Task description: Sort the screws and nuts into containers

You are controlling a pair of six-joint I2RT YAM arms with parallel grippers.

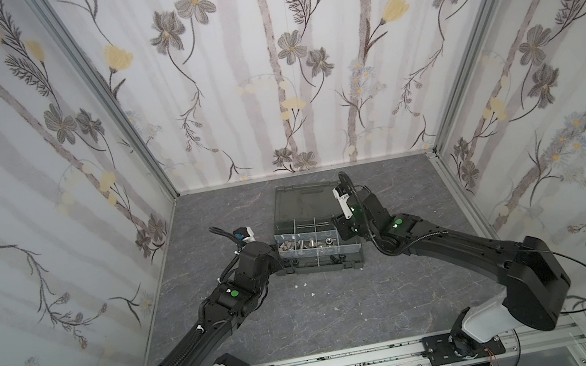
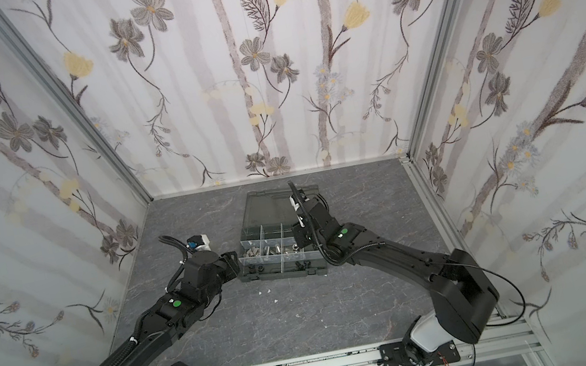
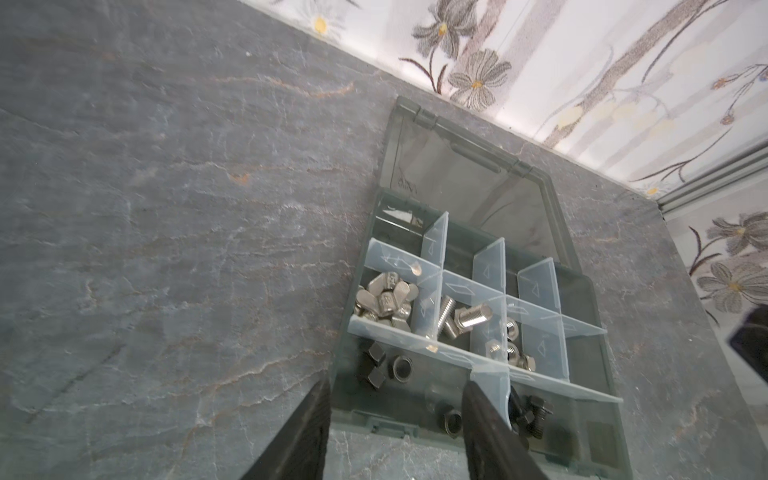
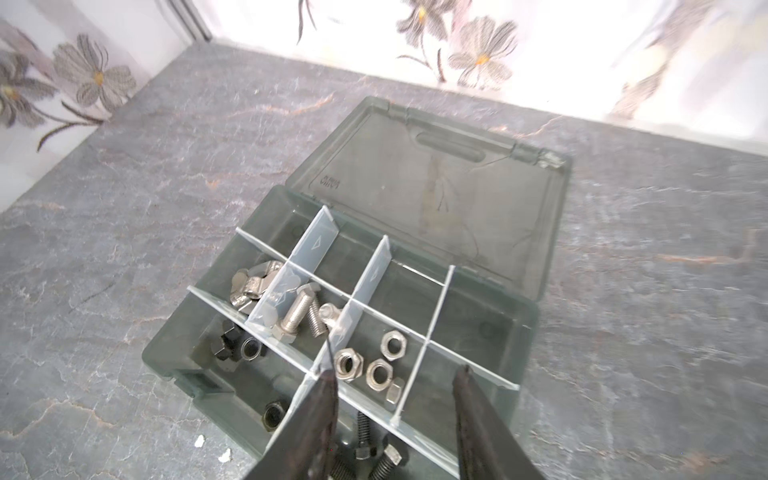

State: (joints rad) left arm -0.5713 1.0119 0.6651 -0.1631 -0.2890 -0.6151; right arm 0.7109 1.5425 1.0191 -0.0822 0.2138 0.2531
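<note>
While the left end effector (image 3: 397, 384) and the right end effector (image 4: 395, 372) hang open and empty, the organiser case (image 1: 320, 266) sits under both.
Nearest, the left end effector's jaws stand moderately apart, with one finger (image 3: 303, 436) outside the case wall over the desk (image 3: 166, 249) and the other over the near row; the black nuts (image 3: 375, 354) lie just ahead, between them. With jaws likewise apart and gripping nothing, the right end effector has the black screws (image 4: 363, 432) below, between its fingers, and the silver nuts (image 4: 360, 365) just beyond its tips. Farther on, the middle row holds the silver screws (image 4: 296, 313) beside wing-shaped silver pieces (image 4: 249, 284). Beyond, the lid (image 4: 436, 187) lies open on the desk.
</note>
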